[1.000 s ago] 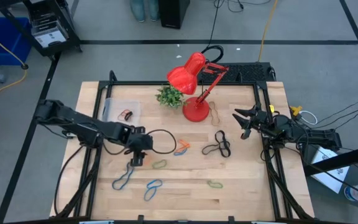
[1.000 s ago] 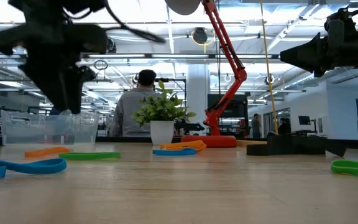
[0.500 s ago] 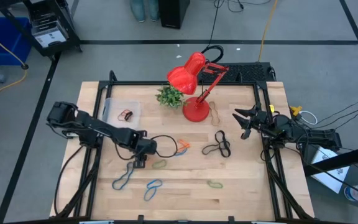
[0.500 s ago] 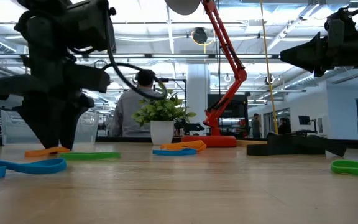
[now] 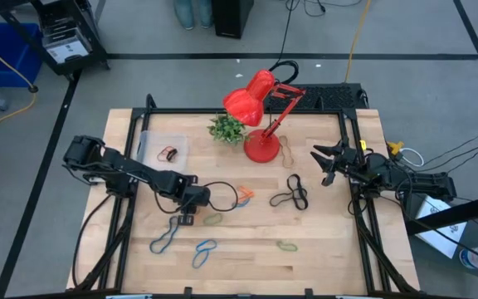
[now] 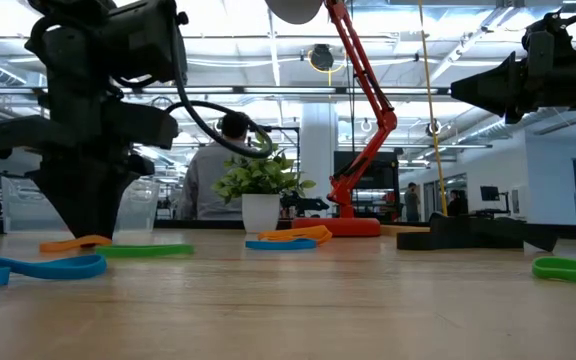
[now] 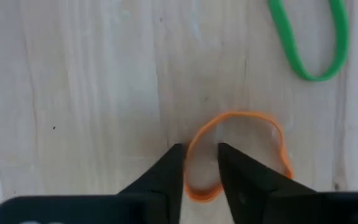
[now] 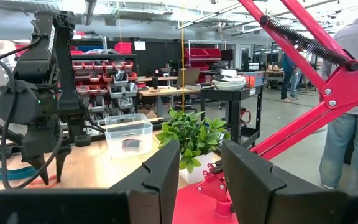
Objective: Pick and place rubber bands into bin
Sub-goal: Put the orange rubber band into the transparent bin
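Observation:
My left gripper (image 5: 186,218) points down at the table left of centre, its fingers a little apart. In the left wrist view (image 7: 201,152) they straddle one side of an orange rubber band (image 7: 235,155) lying flat on the wood: one finger outside the loop, one over its inside. The band also shows in the low view (image 6: 73,242). The clear bin (image 5: 163,149) stands at the far left with a dark reddish band (image 5: 168,153) inside. My right gripper (image 5: 326,162) is open and empty above the table's right side. My left gripper comes from above, pointing down, with the far side of the orange band's loop (image 7: 190,163) between its two fingers. The band lies flat on the table. I cannot tell whether the fingers touch it.
Loose bands lie around: green (image 5: 212,220), two blue (image 5: 164,239) (image 5: 204,252), green (image 5: 286,246), black ones (image 5: 291,193), an orange and blue pair (image 5: 241,198). A red desk lamp (image 5: 260,116) and a small potted plant (image 5: 226,129) stand at the far middle.
My left gripper has come down onto the table and a little toward the near edge, stopping over the orange band. For the last half second it has kept almost still. The band has not moved.

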`<action>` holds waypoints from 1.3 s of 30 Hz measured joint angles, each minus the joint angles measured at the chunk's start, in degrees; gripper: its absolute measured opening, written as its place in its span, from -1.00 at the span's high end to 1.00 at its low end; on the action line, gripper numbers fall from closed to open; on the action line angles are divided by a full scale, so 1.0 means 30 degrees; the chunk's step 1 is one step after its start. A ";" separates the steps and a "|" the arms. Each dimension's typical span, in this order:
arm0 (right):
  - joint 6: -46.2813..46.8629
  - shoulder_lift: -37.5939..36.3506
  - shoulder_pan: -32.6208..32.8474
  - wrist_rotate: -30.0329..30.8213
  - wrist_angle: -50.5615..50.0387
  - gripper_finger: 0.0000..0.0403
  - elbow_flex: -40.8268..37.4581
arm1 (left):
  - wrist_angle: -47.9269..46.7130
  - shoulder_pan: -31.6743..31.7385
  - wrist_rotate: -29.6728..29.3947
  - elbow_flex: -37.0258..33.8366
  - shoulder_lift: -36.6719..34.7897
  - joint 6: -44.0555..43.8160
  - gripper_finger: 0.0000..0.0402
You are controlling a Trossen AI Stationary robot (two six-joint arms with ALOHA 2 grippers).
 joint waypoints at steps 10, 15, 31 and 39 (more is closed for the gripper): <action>0.0000 0.0000 0.0001 0.0006 -0.0007 0.43 0.0000 | 0.0216 0.0000 -0.0008 -0.0022 0.0036 0.1448 0.96; -0.0036 0.0000 0.0002 0.0000 -0.0007 0.43 0.0000 | 0.0201 0.0000 -0.0029 -0.0029 0.0044 0.1531 0.93; -0.0061 0.0000 0.0007 0.0000 0.0000 0.43 -0.0004 | -0.4850 0.0027 -0.2348 0.2675 -0.5869 0.3567 0.98; -0.0066 0.0000 0.0001 0.0000 -0.0071 0.43 -0.0005 | -0.5527 0.0015 -0.4253 0.3892 -1.0772 0.3163 0.98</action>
